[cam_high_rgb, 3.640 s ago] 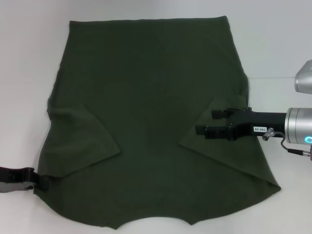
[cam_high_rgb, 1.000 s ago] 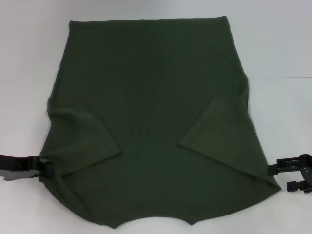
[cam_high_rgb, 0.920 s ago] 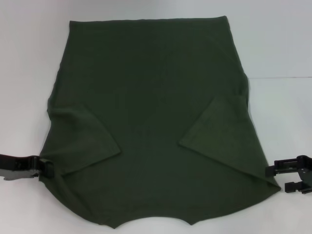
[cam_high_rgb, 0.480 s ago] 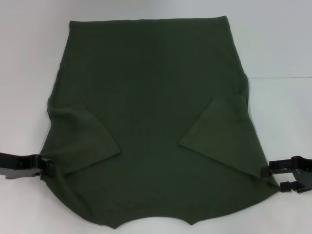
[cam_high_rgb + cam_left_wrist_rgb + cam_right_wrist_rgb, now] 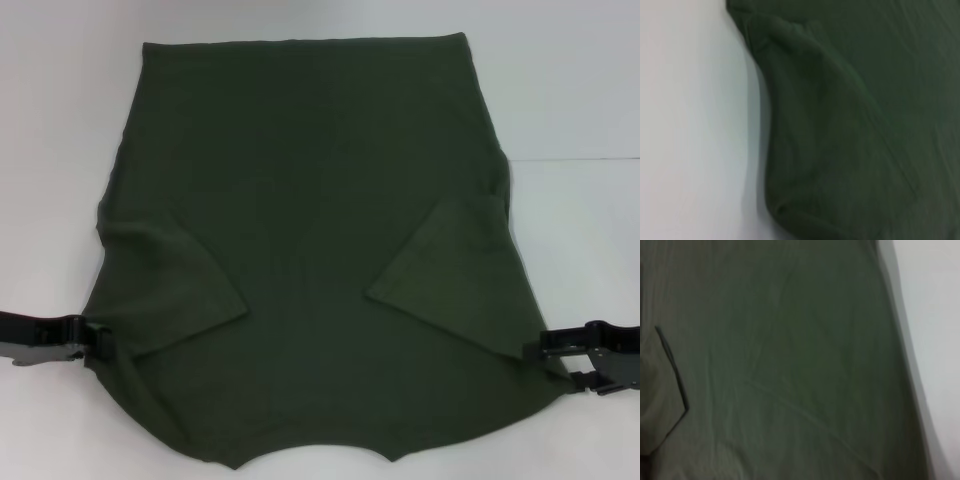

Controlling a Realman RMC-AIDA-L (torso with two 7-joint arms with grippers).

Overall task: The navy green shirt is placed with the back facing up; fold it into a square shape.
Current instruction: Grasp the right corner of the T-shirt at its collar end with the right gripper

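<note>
The navy green shirt [image 5: 310, 200] lies spread flat on the white table, with its collar end toward me. Both short sleeves are folded inward onto the body, the left sleeve [image 5: 165, 290] and the right sleeve [image 5: 455, 270]. My left gripper [image 5: 92, 341] lies low at the shirt's left edge, touching the fabric by the shoulder. At the right shoulder edge my right gripper [image 5: 560, 362] is open, one finger above the cloth edge and one beside it. The left wrist view shows the shirt's rumpled edge [image 5: 850, 125]. In the right wrist view, flat shirt fabric [image 5: 780, 365] fills most of the picture.
White table [image 5: 580, 100] surrounds the shirt on the left, right and far sides. A faint seam in the table surface runs off to the right at about the shirt's mid-height. The shirt's collar end reaches almost to the bottom of the head view.
The right arm left the folded right sleeve, drew back to the near right and has crept inward and up to the shirt's shoulder edge. The left gripper moved in slightly against the left edge.
</note>
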